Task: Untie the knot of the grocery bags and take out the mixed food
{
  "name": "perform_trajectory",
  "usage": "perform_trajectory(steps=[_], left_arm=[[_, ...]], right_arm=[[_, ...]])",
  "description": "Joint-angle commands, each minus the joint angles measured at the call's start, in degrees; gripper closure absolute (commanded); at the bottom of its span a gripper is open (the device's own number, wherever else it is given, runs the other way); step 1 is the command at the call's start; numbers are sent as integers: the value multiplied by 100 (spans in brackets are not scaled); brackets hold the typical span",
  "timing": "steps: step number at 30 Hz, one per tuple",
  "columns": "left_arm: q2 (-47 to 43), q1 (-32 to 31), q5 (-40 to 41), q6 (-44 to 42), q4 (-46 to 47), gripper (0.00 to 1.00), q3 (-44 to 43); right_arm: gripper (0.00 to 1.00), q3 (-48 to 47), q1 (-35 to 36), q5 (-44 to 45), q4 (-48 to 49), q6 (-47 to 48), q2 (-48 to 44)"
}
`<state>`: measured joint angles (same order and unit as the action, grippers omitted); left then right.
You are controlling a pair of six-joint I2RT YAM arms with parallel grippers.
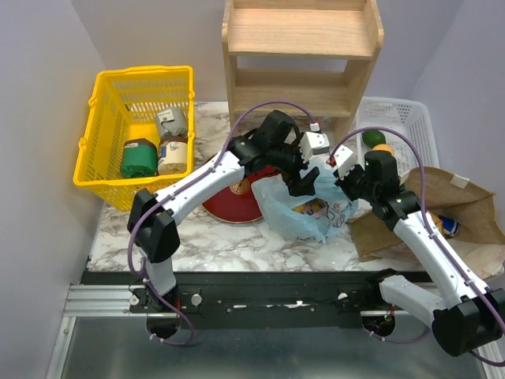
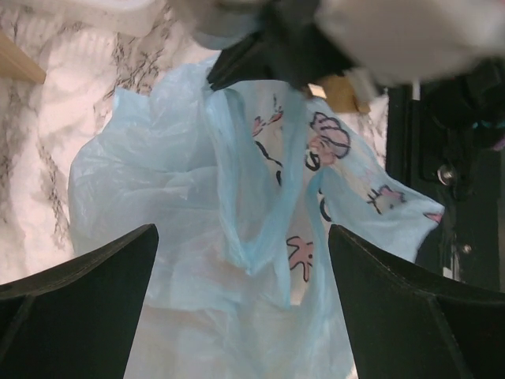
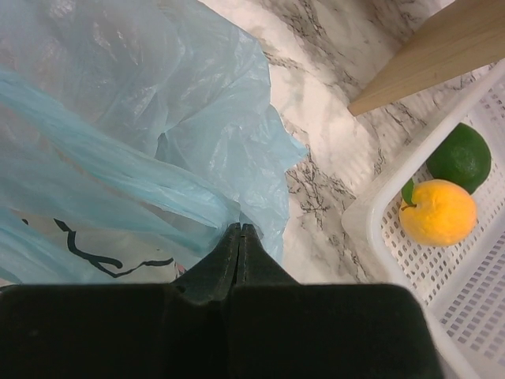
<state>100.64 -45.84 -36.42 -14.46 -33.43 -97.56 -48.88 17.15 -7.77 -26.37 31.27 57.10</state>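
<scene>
- The yellow basket [image 1: 106, 118] sits at 10 o'clock on the table, well clear of everything else.
- Your left arm [image 1: 197, 185] folds at the elbow near the front edge, then reaches toward 1 o'clock over the red plate [image 1: 237, 197].
- Your left gripper [image 1: 304, 183] [image 2: 243, 237] is spread wide. It points down at the light-blue bag [image 1: 288, 209] [image 2: 158, 181] [image 3: 158, 87] and grabs nothing.
- That bag is mid-table, at 3 o'clock of the plate, with its top bunched upward.
- Your right arm [image 1: 426, 245] stretches toward 11 o'clock. The right gripper [image 1: 345, 175] [image 3: 239, 230] is pinched tight, its tips on a fold of the blue film.
- The white mesh tray [image 1: 414, 130] [image 3: 379, 197] is at 2 o'clock, with the green fruit [image 1: 371, 139] [image 3: 460, 158] and orange fruit [image 1: 382, 148] [image 3: 439, 212] touching inside it.
- The brown paper bag [image 1: 465, 213] stands open at 3 o'clock, under the right arm.
</scene>
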Motion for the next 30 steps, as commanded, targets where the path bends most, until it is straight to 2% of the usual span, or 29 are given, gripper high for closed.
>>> perform_trajectory(steps=[1,2,4,5,6,7,8,11,12,16,21,24,26,29,30], left_arm=[[718,-100,759,812,504,3,-201],[825,-74,707,917,495,6,-350],[1044,-47,419,1094,539,28,-465],[1106,-47,391,1094,592,42,-562],[1168,-47,391,1120,601,79,-623],[1290,-39,399,1138,610,93,-694],[1352,-21,417,1147,601,100,-886],[1520,49,364,1226,714,100,-1246],[1563,119,355,1270,750,100,-1335],[1783,234,232,1419,899,100,-1678],[1889,357,118,1657,961,100,-2065],[1836,409,109,1701,952,100,-2066],[1801,436,65,1727,970,100,-2065],[1819,480,92,1736,1005,100,-2100],[1845,515,92,1736,1005,100,-2127]], right_arm=[[96,-33,-62,-14,167,-156,3],[96,-25,-80,-23,167,-156,-6],[96,-16,-106,-67,159,-147,-32],[96,1,-106,-58,167,-130,-76],[96,19,-115,-14,167,-112,-111],[96,28,-132,56,159,-77,-164],[96,2,-150,135,159,-86,-303],[95,-515,-194,-143,-279,28,-576],[94,-647,-194,-894,-707,168,-760],[91,-562,-107,-1998,-975,179,-1175],[94,26,-18,-2185,-1388,766,-745],[94,282,104,-2211,-1074,1074,-429],[94,344,376,-2141,-818,1101,-175],[92,230,1472,-2387,-878,1258,-85],[91,187,2181,-2396,-1105,1337,-68]])
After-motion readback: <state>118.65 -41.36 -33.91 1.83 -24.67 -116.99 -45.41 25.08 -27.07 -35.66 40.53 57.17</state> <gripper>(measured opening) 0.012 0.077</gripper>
